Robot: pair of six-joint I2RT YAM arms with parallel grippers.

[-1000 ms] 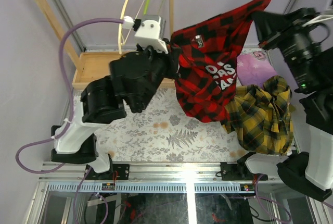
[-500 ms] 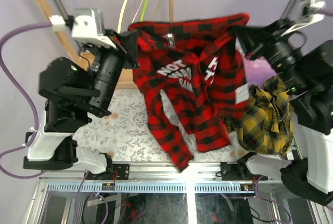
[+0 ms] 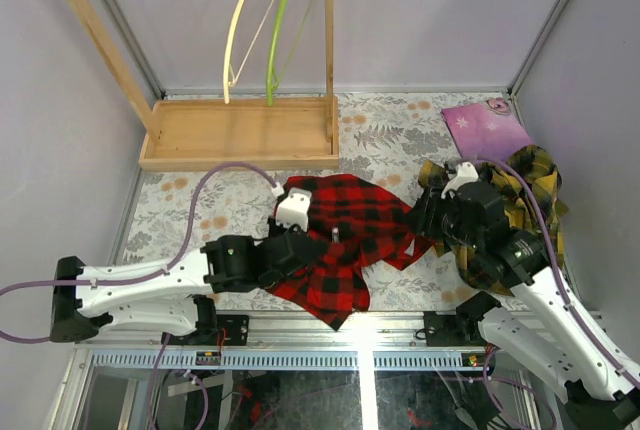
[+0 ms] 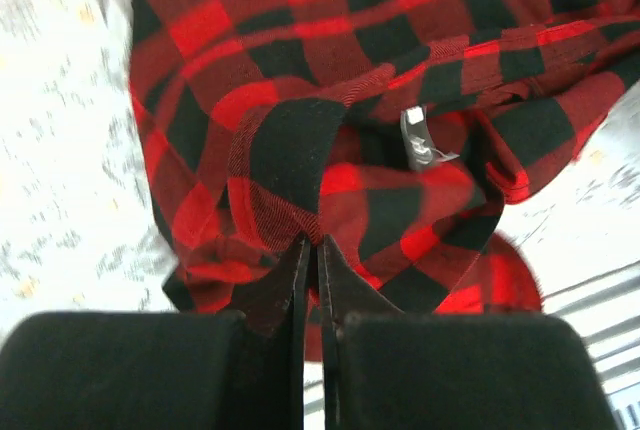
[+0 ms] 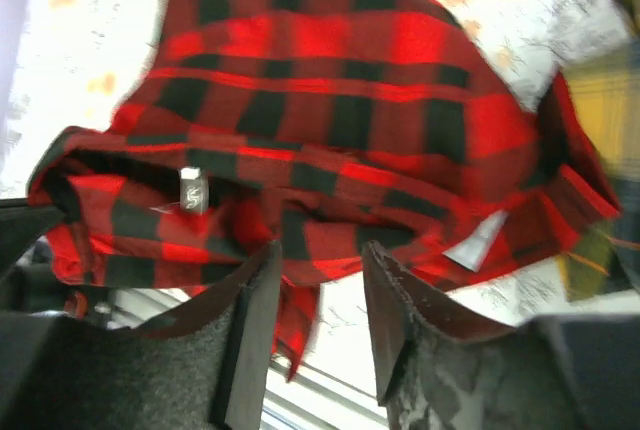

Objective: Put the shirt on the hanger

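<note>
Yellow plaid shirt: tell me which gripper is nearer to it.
Right. The right gripper sits just beside the yellow plaid shirt, its arm lying over it; the left gripper is farther off, shut on the red plaid shirt.

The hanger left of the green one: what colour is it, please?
The hanger is pale cream; the top view shows it best.

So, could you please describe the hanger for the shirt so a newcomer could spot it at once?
Find the wooden rack at the table's far left. Two hangers hang from its top bar. Ours is the cream hanger on the left, not the lime-green hanger beside it.
</note>
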